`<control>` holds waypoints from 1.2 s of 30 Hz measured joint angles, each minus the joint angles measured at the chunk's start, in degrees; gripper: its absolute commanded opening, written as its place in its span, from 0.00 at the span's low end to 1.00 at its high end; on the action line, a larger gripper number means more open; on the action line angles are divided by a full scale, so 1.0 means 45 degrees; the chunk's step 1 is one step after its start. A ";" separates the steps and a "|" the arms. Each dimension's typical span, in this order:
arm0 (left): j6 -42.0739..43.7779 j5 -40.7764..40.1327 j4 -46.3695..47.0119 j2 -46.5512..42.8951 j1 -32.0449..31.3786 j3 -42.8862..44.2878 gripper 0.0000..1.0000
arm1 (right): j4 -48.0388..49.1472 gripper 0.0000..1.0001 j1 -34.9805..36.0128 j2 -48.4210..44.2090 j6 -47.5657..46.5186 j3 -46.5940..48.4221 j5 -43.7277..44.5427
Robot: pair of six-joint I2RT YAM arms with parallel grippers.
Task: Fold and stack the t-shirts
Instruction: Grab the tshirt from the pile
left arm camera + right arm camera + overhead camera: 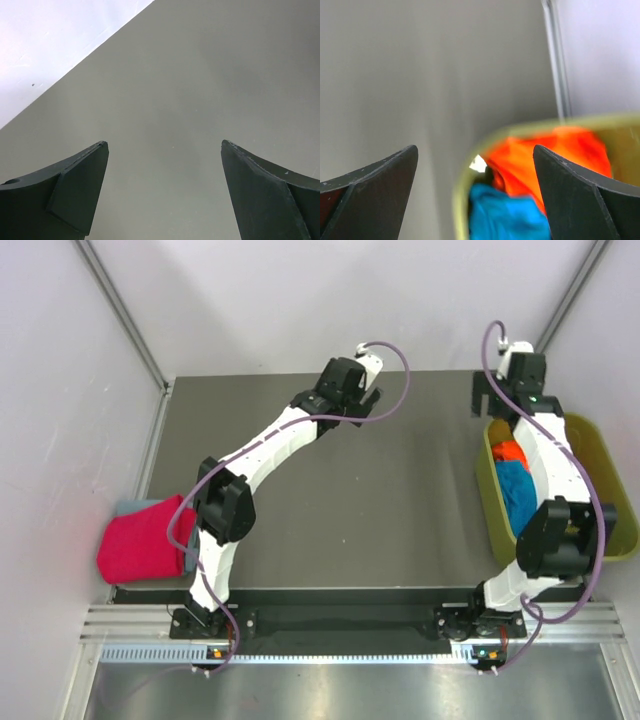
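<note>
Olive bin [484, 480] holds orange tee [511, 451] + teal tee [515, 490]; magenta tee [140, 540] far L; L hand [164, 145], R hand [475, 146] released.

Four t-shirts [140, 545] show, one of each colour. Two lie inside the bin [600, 455]: one orange t-shirt [512, 451] and one teal-blue t-shirt [517, 492]. The other two sit well apart from the bin, at the opposite edge of the table [400, 500]: one magenta-pink t-shirt [145, 550] and, under it, one grey-blue t-shirt [133, 505], seen only as a thin strip. There is one bin, olive-green, and one table. There are two arms: one right arm [555, 465] over the bin and one left arm [270, 445] away from it. There is one left gripper [164, 142] and one right gripper [475, 147], each with two fingers [75, 190], four in all.
</note>
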 measured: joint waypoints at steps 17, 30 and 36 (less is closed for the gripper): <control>-0.1428 0.1744 -0.2555 0.0554 0.1409 0.0811 0.99 | -0.0627 0.92 -0.5639 -0.0461 0.1447 -0.2307 -0.1273; -0.2025 0.2730 -0.2730 0.0554 0.1540 0.0816 0.89 | -0.0563 0.00 -0.5974 0.1214 0.1467 -0.2482 -0.1428; -0.2011 0.2438 -0.2720 0.0549 0.1661 0.0787 0.96 | -0.0680 0.00 -0.5498 0.0913 0.1525 -0.1923 -0.1477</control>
